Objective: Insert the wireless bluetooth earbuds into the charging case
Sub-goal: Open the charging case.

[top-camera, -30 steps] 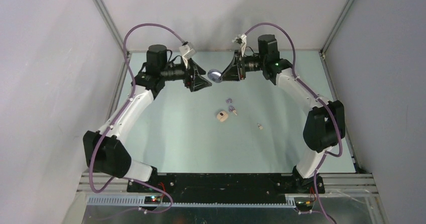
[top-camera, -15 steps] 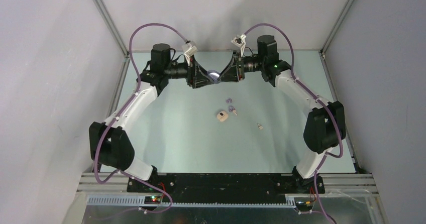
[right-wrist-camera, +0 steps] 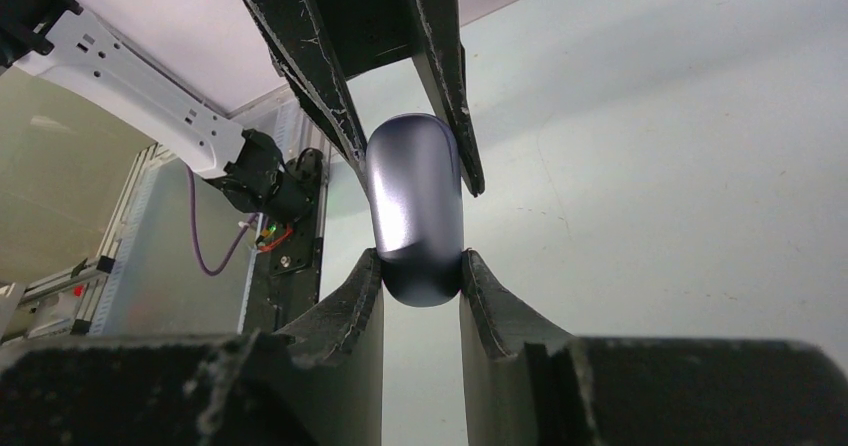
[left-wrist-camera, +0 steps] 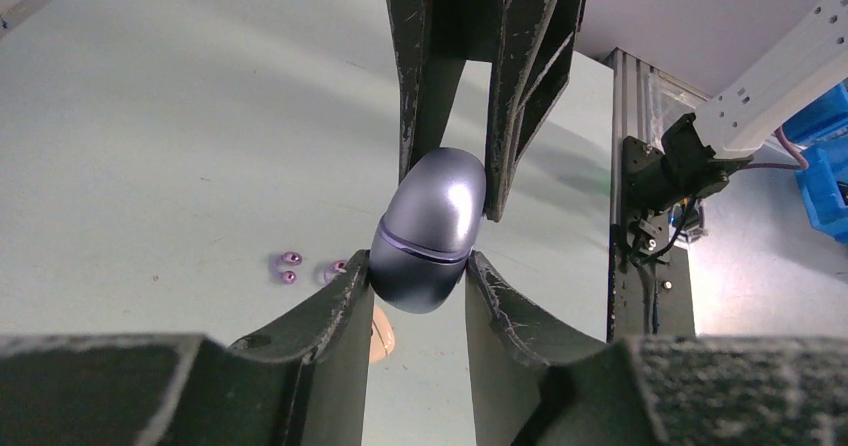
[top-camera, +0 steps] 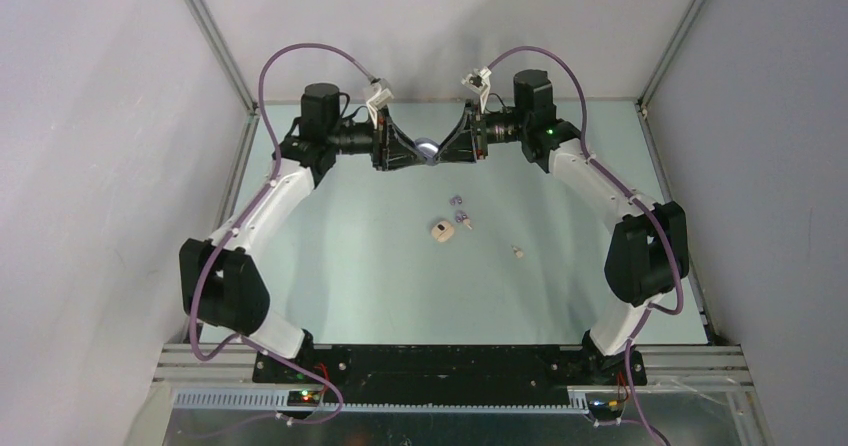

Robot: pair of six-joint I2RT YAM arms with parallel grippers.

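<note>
The lavender charging case (top-camera: 428, 149) hangs in the air over the far middle of the table, its lid closed. My left gripper (top-camera: 419, 156) is shut on one end of it and my right gripper (top-camera: 439, 153) on the other. In the left wrist view the case (left-wrist-camera: 428, 231) sits between my left gripper (left-wrist-camera: 418, 271) below and the right fingers (left-wrist-camera: 500, 116) above. In the right wrist view my right gripper (right-wrist-camera: 420, 266) pinches the case (right-wrist-camera: 412, 206). Purple earbuds (top-camera: 459, 207) and white earbuds (top-camera: 467, 224) lie on the table nearer to me; one white earbud (top-camera: 517, 253) lies apart to the right.
A beige second case (top-camera: 440, 231) lies on the mint-green table (top-camera: 340, 256) next to the buds, also seen as the beige case (left-wrist-camera: 382, 334) in the left wrist view. Purple buds (left-wrist-camera: 290, 266) lie behind it and to its right. Grey walls enclose the table.
My left gripper has moved right to the case that the right gripper held up, and its fingers have closed onto the case's free end. The right arm has barely moved.
</note>
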